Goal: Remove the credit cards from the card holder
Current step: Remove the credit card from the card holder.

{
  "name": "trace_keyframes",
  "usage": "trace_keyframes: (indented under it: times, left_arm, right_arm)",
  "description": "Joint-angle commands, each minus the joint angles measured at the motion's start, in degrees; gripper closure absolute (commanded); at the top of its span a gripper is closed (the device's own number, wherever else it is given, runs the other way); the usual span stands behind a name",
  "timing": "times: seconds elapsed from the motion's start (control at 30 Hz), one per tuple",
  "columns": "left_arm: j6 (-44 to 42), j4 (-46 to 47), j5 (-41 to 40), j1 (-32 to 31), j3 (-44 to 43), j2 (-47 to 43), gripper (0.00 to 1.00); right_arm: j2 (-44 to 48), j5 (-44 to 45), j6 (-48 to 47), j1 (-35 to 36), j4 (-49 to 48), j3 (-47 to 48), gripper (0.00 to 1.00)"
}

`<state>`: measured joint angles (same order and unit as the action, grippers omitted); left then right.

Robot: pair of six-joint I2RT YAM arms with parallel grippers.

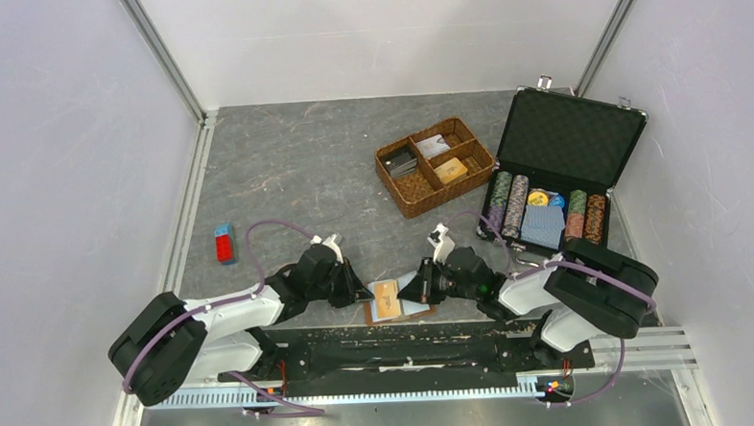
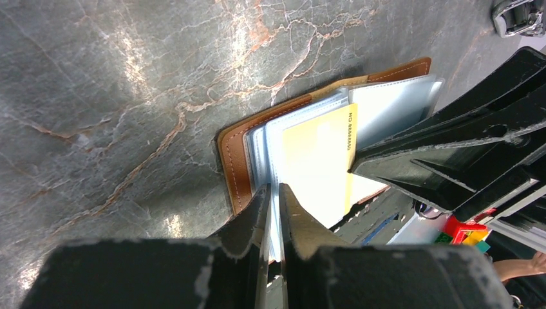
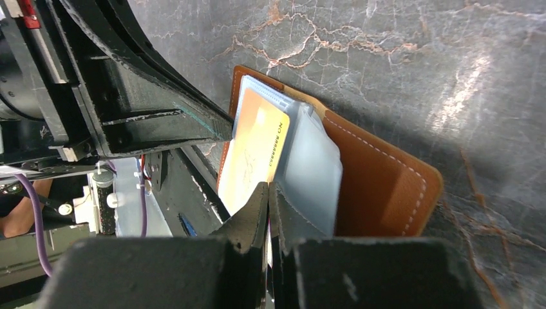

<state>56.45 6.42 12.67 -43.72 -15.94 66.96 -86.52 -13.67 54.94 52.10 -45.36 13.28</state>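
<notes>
Card holder (image 1: 387,301) seen from above, open on the table (image 1: 295,178) at its near edge, with the left end effector (image 1: 362,292) and right end effector (image 1: 407,290) meeting over it.

Left wrist view: the left end effector is almost shut, pinching a clear sleeve (image 2: 399,103), likely to anchor the card holder.

Right wrist view: the right end effector is closed on the edge of the golden credit card (image 3: 254,148), apparently to draw it out.

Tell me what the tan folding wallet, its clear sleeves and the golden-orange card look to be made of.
Tan folding card holder: likely leather or imitation, matte grain, pale edge stitching. Clear blue-grey sleeves: thin soft plastic, glossy, translucent. Golden-orange credit card: probably stiff plastic, smooth, with print along one edge.
</notes>
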Motion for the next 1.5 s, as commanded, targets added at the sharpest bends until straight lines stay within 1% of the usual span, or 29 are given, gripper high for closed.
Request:
trace_keyframes:
  times: [0.0, 0.5, 0.73, 0.93, 1.1, 1.23, 1.47]
  left_arm:
    - [-1.78, -2.26, -0.84, -0.09, 0.48, 1.25, 0.85]
    - [-1.70, -2.37, -0.84, -0.09, 0.30, 1.62, 0.85]
    - [-1.52, -2.02, -0.66, -0.05, 0.39, 1.59, 0.85]
    - [-1.47, -1.84, -0.41, -0.04, 0.39, 1.62, 0.85]
    - [-1.43, -1.85, -0.36, -0.09, 0.46, 1.58, 0.84]
    - [-1.45, -1.78, -0.28, -0.08, 0.34, 1.55, 0.84]
    - [-1.71, -1.59, 0.00, -0.05, 0.08, 2.12, 0.84]
  right_arm:
    - [2.84, -0.15, -0.41, -0.92, -2.21, -1.23, 1.00]
    - [9.96, 0.25, -2.79, -3.51, 5.47, -2.76, 1.00]
    - [10.34, -1.23, -3.35, -3.66, 6.44, -1.82, 1.00]
    - [6.82, -3.82, -3.10, -3.53, 5.66, 0.59, 0.88]
    - [4.63, -4.92, -2.53, -2.79, 4.49, 2.03, 0.85]
    - [3.58, -3.85, -2.43, -2.23, 5.30, 2.64, 0.80]
    - [0.85, -3.33, -2.13, -1.03, 5.44, 3.65, 0.80]
